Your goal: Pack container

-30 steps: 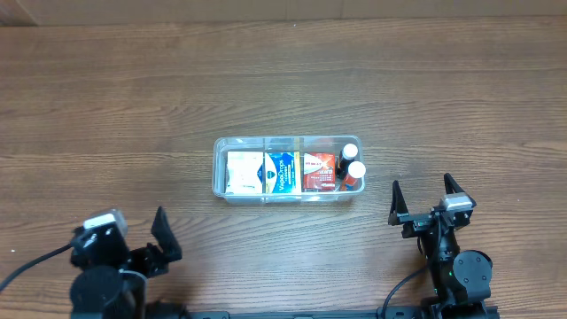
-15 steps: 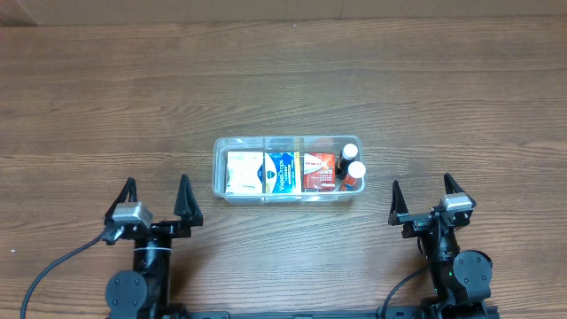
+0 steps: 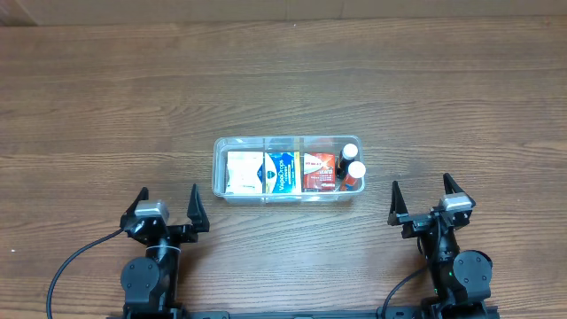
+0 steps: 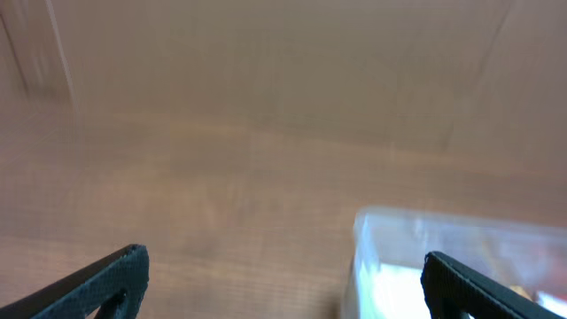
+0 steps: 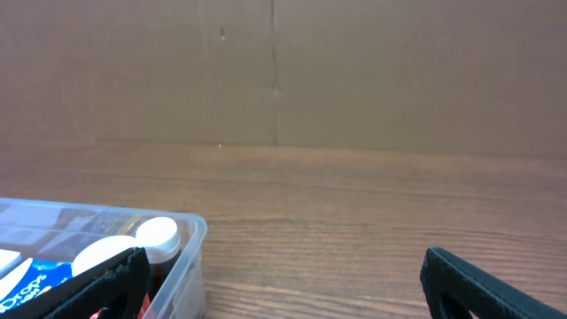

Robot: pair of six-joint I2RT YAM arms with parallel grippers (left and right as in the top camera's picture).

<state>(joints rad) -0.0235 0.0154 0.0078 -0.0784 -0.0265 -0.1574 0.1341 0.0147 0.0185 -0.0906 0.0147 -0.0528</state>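
Container (image 3: 217,170): clear rectangular tub with rounded corners. I see it near the middle of the table, long side running left to right, about midway between my arms.
Container, left section: a white box (image 3: 242,172), lying flat.
Container, middle section: a blue box (image 3: 281,172) just beside the white one. I cannot read its print.
Container, right section: a red and orange box (image 3: 318,172), with one dark and one red-orange bottle at the tub's right end.
Bottle, far (image 3: 350,151): white cap, close to the far right corner.
Bottle, near (image 3: 356,168): white cap, just in front of the other. I cannot tell whether the two touch.
Container, right wrist view: its right end fills the lower left corner, with two white caps showing.
Container, left wrist view: a blurred pale shape at lower right, with no detail I can make out.
Left gripper (image 3: 168,197): jaws spread wide, nothing between them. It sits on the near side of the tub, off its left corner, not touching it.
Right gripper (image 3: 422,190): jaws spread wide, holding nothing. It sits near the tub's right end, on the near side and apart from it.
Table (image 3: 283,71): brown wood grain, running under everything listed.
Cable (image 3: 80,257): black, curving from the left arm toward the near left edge.
Backdrop (image 5: 354,71): plain brown board behind the far table edge, seen from the right wrist.
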